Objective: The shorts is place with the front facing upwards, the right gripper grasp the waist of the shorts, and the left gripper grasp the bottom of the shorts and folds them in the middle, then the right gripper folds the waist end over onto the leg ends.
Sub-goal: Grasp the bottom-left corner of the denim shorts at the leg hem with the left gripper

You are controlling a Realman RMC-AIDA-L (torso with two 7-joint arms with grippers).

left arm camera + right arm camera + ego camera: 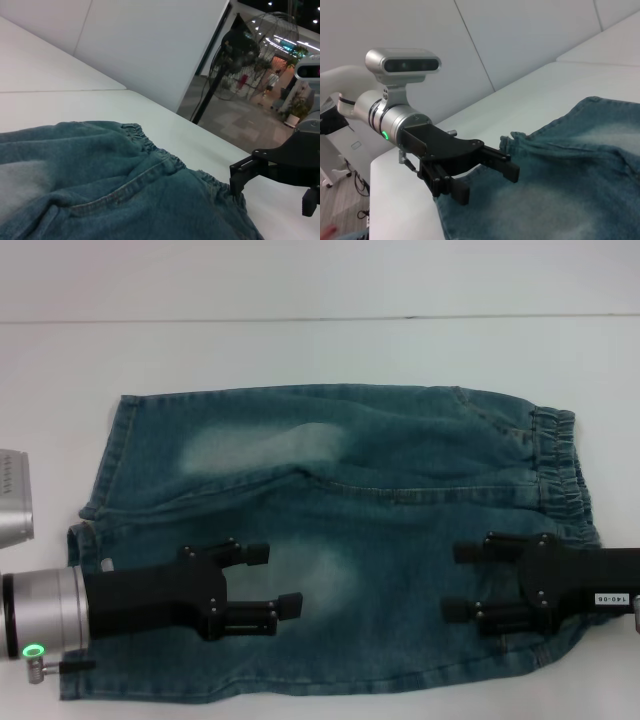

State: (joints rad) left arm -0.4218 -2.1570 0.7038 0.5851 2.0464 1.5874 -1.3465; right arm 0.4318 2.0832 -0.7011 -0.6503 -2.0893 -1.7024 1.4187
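Note:
The blue-green denim shorts (400,460) lie flat on the white table, with the gathered waist (560,470) at the right and the hemmed leg ends (105,470) at the left. My left gripper (275,580), on its silver wrist with a green light, hangs open over the near leg, fingers pointing right and holding nothing. My right gripper (457,581), all black with a white label, is open over the near waist side, pointing left. The left wrist view shows the waist (150,145) and the right gripper (272,192). The right wrist view shows the left gripper (486,184) above the shorts (570,175).
The white table (300,350) reaches past the shorts on the far side, up to a seam line near the wall. A silver camera housing (12,502) sits above my left wrist. Beyond the table edge stands a floor fan (235,45).

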